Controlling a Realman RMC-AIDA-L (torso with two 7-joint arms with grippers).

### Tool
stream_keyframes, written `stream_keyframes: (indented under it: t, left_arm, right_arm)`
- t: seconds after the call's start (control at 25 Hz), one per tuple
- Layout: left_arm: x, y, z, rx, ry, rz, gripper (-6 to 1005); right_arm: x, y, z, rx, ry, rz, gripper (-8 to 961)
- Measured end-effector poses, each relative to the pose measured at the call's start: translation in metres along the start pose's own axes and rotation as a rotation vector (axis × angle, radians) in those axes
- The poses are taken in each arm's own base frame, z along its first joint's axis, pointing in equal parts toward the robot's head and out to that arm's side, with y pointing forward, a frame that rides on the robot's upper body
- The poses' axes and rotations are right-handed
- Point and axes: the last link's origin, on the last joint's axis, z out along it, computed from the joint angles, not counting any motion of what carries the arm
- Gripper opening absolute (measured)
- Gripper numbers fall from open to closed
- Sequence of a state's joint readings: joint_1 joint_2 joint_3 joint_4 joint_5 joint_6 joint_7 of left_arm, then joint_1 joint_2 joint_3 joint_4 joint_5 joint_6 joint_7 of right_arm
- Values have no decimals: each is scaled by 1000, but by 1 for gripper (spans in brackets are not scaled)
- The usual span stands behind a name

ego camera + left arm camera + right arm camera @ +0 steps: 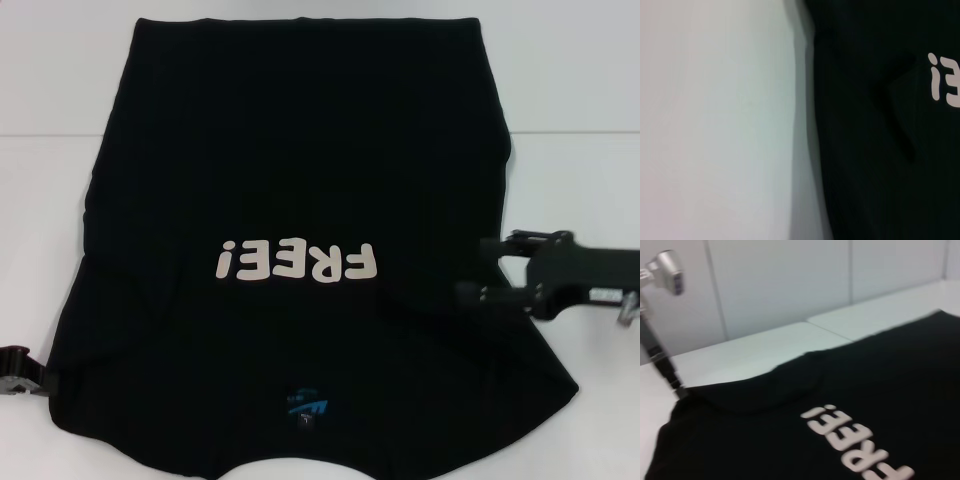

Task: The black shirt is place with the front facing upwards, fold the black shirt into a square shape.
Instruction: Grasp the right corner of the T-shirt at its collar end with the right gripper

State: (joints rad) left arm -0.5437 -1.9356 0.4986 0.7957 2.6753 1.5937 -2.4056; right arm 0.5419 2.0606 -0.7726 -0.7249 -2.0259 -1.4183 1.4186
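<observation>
The black shirt (300, 180) lies spread flat on the white table with its front up. Its white "FREE!" print (297, 262) reads upside down, and the small blue neck label (306, 406) is near the front edge. My right gripper (478, 270) is open and empty, with its fingertips over the shirt's right edge at the height of the print. My left gripper (18, 368) shows only partly, at the shirt's left edge near the front corner. The left wrist view shows the shirt's edge (812, 125) against the table, with a crease in the cloth. The right wrist view shows the print (855, 440).
The white table (580, 180) shows on both sides of the shirt. A seam between table panels (580, 132) runs across on the right. In the right wrist view a white wall (790, 285) stands beyond the table, and the left arm (662, 340) reaches down to the shirt's left edge.
</observation>
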Motion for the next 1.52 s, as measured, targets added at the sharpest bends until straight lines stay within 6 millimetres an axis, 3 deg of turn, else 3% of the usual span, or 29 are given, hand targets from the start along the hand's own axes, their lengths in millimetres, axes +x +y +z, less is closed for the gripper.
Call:
stream_keyframes:
  t: [0.08,0.36,0.64,0.72,1.16,1.52]
  left_arm:
    - [0,0,0,-2,-2,1,21]
    - [2,1,-4,-6,-9,7,5]
    - [2,0,-11,-20,-10,10,5]
    - [2,1,-12,-27,-15,13,4]
    - [10,12,-18,-68,-47,50,4]
    - [9,12,-15,-74,-55,49,5]
  right_arm:
    - [-8,-8,-7,23,48,64,823]
    - [-44,-34,-24,121,321,252,823]
    - [-63,-32,-31,185,586,336,823]
    - [-60,-28,-32,192,671,374,823]
    - [-41,-17,-33,140,782,450,822]
    - [-26,-18,-13,144,833,433,822]
